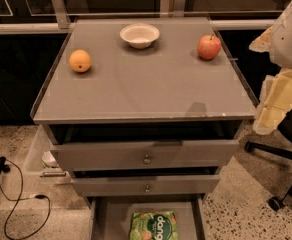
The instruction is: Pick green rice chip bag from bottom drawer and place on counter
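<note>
since the bag (154, 226) looks light and crinkly, i'd pinch its top edge; gripper (266, 121) beside counter's (146, 86) right edge, fully open.

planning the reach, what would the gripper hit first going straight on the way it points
The gripper hangs right of the counter, pointing down; it would probably meet the speckled floor below it first, though depth is unclear.

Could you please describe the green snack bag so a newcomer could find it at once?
Below the broad grey counter, which the robot's pale hand hangs beside on the right, and two knobbed grey drawers, the lowest grey metal drawer stands pulled out. On its floor lies the crinkly foil bag, the only bright green thing, lettered "dang" in white.
</note>
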Motion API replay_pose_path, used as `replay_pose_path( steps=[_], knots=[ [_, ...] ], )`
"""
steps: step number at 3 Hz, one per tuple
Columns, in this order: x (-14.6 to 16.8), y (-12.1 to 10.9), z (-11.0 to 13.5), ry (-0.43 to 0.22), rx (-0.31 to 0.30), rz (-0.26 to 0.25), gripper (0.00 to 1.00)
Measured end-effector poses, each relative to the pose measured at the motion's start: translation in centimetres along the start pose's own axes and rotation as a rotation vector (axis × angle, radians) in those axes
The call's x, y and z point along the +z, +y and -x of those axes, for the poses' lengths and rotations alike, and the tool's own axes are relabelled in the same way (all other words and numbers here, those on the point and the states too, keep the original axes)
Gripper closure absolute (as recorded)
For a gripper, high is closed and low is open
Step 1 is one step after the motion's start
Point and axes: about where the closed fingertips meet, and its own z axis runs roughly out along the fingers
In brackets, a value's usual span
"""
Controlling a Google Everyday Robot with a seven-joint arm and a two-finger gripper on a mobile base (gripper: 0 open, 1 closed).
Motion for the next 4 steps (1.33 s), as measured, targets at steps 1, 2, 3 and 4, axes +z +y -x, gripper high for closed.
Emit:
replay_pose_path(
  steps=[1, 2, 3, 4],
  knots=[
    [0.0, 0.0, 0.0, 0.000, 0.000, 0.000, 0.00],
    [0.6, 0.4, -0.1, -0.003, -0.007, 0.005, 0.00],
    [3.5, 3.0, -0.7, -0.038, -0.028, 0.036, 0.00],
    [8.6, 6.7, -2.4, -0.092, -0.043, 0.068, 0.00]
  ],
)
